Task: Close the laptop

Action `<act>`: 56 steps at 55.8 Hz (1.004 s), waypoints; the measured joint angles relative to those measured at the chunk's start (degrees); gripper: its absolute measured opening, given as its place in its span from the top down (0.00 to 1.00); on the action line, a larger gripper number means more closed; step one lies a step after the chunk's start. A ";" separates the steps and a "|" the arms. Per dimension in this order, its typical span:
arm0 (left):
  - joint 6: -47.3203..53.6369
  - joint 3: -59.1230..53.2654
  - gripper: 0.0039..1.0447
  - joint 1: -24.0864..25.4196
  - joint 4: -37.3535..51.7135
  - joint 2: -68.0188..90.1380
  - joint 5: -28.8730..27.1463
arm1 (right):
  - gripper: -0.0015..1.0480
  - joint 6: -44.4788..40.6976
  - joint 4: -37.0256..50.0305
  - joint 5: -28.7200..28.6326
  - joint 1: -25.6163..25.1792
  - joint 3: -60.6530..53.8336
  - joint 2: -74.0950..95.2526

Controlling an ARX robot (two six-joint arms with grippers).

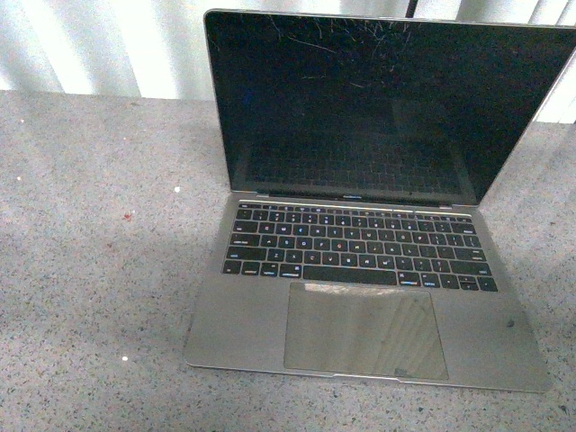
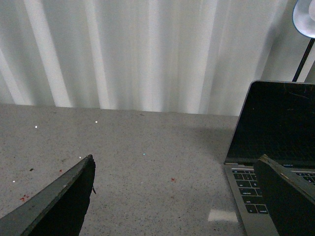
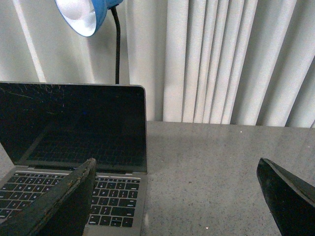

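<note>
The laptop stands open on the grey speckled table, silver-grey with black keys, a large trackpad and a scratched black screen. Neither arm shows in the front view. My left gripper is open and empty, low over the table to the left of the laptop; one finger overlaps its keyboard edge in the picture. My right gripper is open and empty, to the right of the laptop; one finger overlaps its keyboard corner in the picture.
A blue desk lamp on a black stalk stands behind the laptop; its head also shows in the left wrist view. White pleated curtains close off the back. The table has small red and white specks.
</note>
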 joint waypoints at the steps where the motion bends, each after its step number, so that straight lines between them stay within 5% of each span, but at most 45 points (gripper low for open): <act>1: 0.00 0.00 0.06 0.00 0.00 0.00 0.00 | 0.07 0.00 0.00 0.00 0.00 0.00 0.00; 56: 0.00 0.00 0.06 0.00 0.00 0.00 0.00 | 0.07 0.00 0.00 0.00 0.00 0.00 0.00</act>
